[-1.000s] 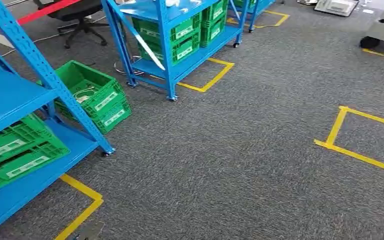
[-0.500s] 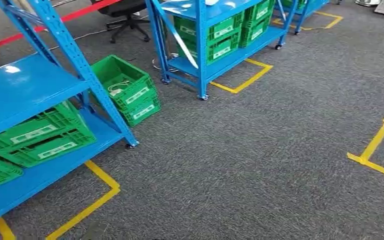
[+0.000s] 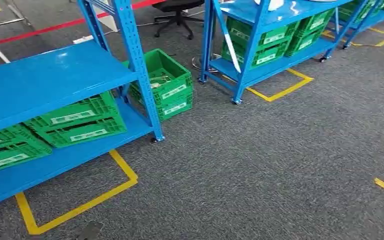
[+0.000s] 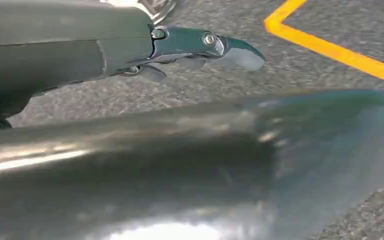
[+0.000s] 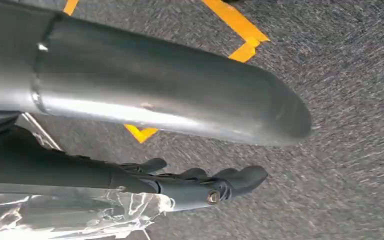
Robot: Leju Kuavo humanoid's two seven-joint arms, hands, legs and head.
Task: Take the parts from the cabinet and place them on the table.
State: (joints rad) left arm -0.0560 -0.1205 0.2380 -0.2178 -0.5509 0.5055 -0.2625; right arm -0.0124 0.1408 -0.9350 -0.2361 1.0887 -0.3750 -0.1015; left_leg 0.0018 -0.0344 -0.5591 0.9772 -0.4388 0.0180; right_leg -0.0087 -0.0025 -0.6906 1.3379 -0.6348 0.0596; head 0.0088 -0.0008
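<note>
Looking down at the blue cabinet point(image 3: 55, 75) standing near left, with green crates point(image 3: 75, 122) sitting on its lower shelf and another green crate point(image 3: 167, 85) resting on the grey carpet point(image 3: 280, 165) just beside its right post. Hanging the right hand point(image 5: 200, 187) over the carpet, fingers stretching out, a crinkled clear plastic bag point(image 5: 80, 215) lying right against it; not showing whether gripping it, nor its contents. Hanging the left hand point(image 4: 195, 45) over the carpet near yellow tape point(image 4: 330, 47); grasp impossible to tell.
</note>
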